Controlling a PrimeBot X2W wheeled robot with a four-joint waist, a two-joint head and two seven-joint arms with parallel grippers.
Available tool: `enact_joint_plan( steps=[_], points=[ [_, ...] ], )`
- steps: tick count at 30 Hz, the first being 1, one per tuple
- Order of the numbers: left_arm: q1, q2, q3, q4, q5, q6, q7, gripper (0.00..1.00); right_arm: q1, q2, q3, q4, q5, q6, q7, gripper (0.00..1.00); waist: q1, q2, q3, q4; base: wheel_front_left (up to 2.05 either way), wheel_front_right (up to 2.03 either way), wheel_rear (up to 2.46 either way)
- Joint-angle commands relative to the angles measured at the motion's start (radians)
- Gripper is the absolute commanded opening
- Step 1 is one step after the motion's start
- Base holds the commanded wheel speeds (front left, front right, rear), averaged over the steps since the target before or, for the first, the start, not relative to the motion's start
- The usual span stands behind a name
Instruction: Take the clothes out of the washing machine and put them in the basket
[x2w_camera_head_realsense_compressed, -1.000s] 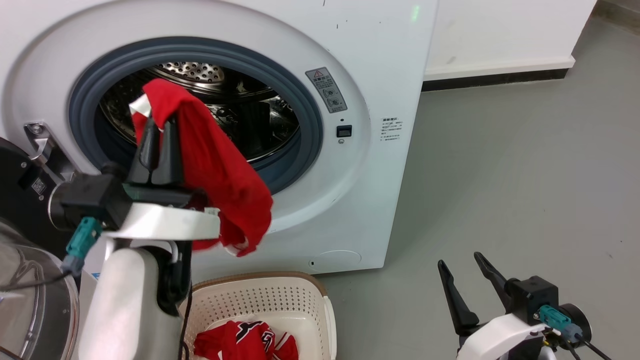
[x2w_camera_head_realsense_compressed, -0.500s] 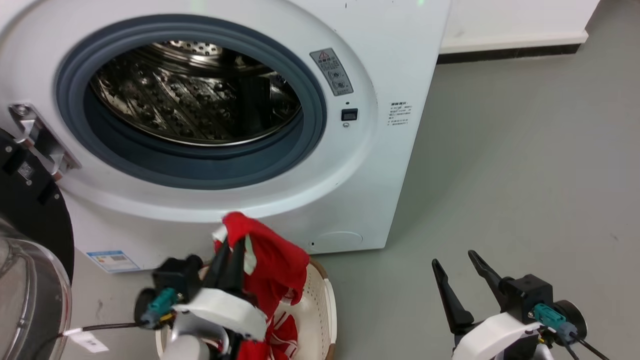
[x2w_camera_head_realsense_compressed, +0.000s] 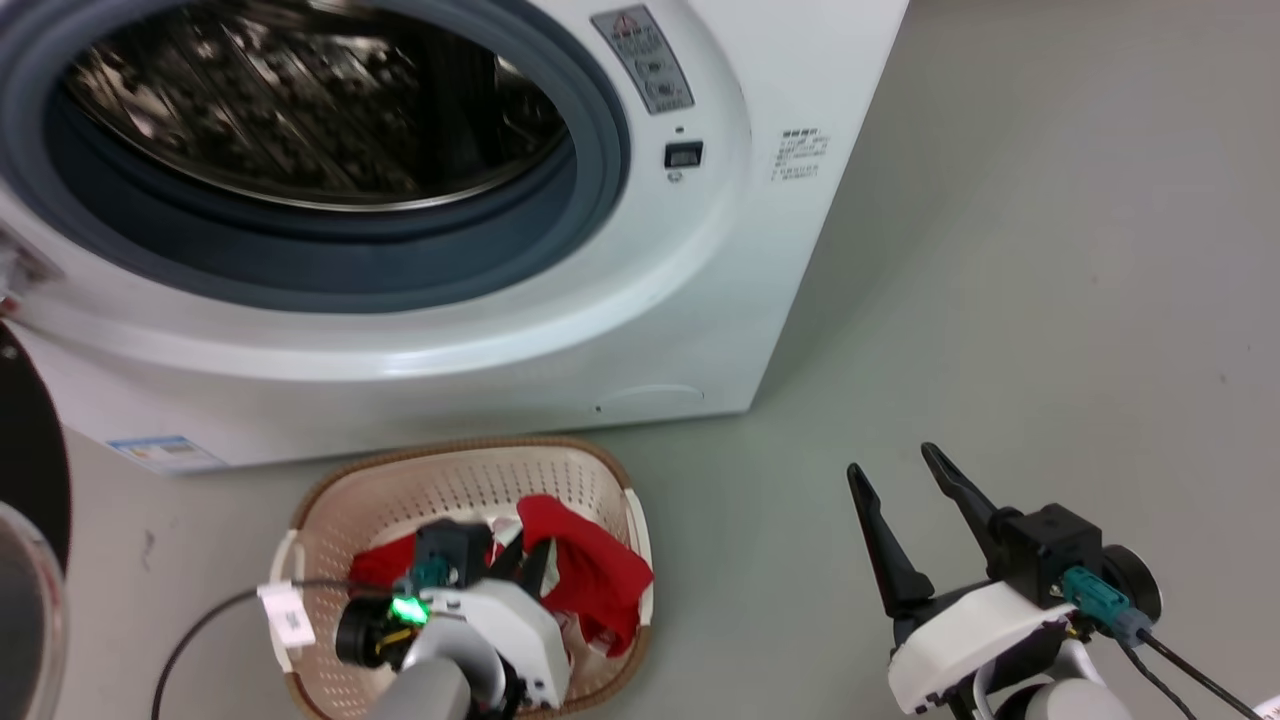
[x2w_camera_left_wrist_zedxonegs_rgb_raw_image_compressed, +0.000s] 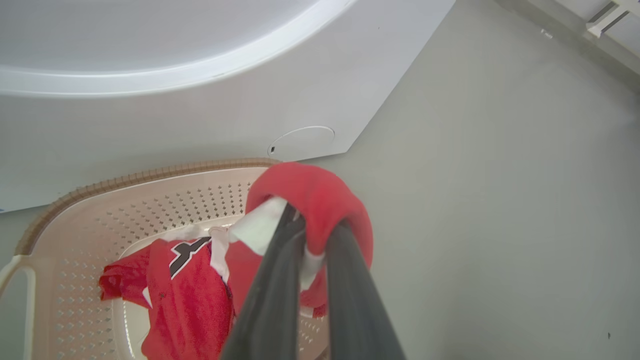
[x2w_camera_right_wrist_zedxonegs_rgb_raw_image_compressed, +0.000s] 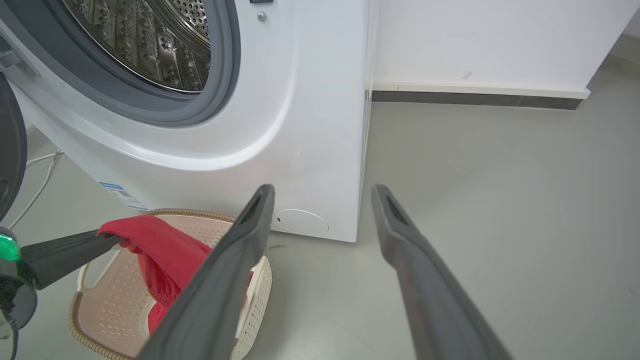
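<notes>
While a second ago the left gripper (x2w_camera_left_wrist_zedxonegs_rgb_raw_image_compressed: 314, 227) holds the plain red garment (x2w_camera_left_wrist_zedxonegs_rgb_raw_image_compressed: 320, 195) up at the mouth of the washing machine (x2w_camera_head_realsense_compressed: 700, 300), and half a second ago just above the far rim of the basket (x2w_camera_head_realsense_compressed: 450, 447), it now sits low over the basket's right half, and the head camera has tilted down with it. Left gripper: fingers pressed together on a fold of that garment, red cloth and white trim bunched over the tips. Held garment: hanging into the basket, one edge lying at the right rim. Jersey (x2w_camera_left_wrist_zedxonegs_rgb_raw_image_compressed: 185, 295): on the basket floor towards the left side, black-and-white lettering uppermost. Basket: on the floor (x2w_camera_head_realsense_compressed: 1000, 300) just in front of the machine's lower front panel. Drum (x2w_camera_head_realsense_compressed: 300, 100): bare perforated steel wherever visible, no red cloth. Right gripper (x2w_camera_head_realsense_compressed: 892, 460): fingers spread, empty, well apart from the basket, unchanged. Status: both garments are out of the machine; judged near completion, with only the release of the second garment outstanding.
</notes>
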Motion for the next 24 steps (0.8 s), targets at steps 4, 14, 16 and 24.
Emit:
enact_joint_plan(
  steps=[4,14,16,24],
  points=[
    [-0.122,0.001,0.011,0.144,-0.004,0.014,-0.006,0.00,-0.040,0.001,0.015,-0.008,0.011,0.000,-0.016,1.00,-0.0001,0.0000,0.109,-0.036,0.00,0.00,0.00],
    [-0.333,0.079,0.059,0.412,-0.023,0.064,-0.005,0.00,-0.122,0.001,0.054,0.002,0.042,0.000,-0.063,1.00,-0.0001,0.0000,0.327,-0.107,0.00,0.00,0.00],
    [-0.357,0.098,0.070,0.442,-0.031,0.071,0.002,0.00,-0.136,0.001,0.058,0.006,0.045,0.000,-0.074,1.00,-0.0001,0.0000,0.359,-0.113,0.00,0.00,0.00],
    [-0.400,0.127,0.080,0.490,-0.060,0.056,0.063,0.00,-0.177,0.001,0.062,0.021,0.047,0.000,-0.098,1.00,-0.0001,0.0000,0.438,-0.111,0.00,0.00,0.00]
  ],
)
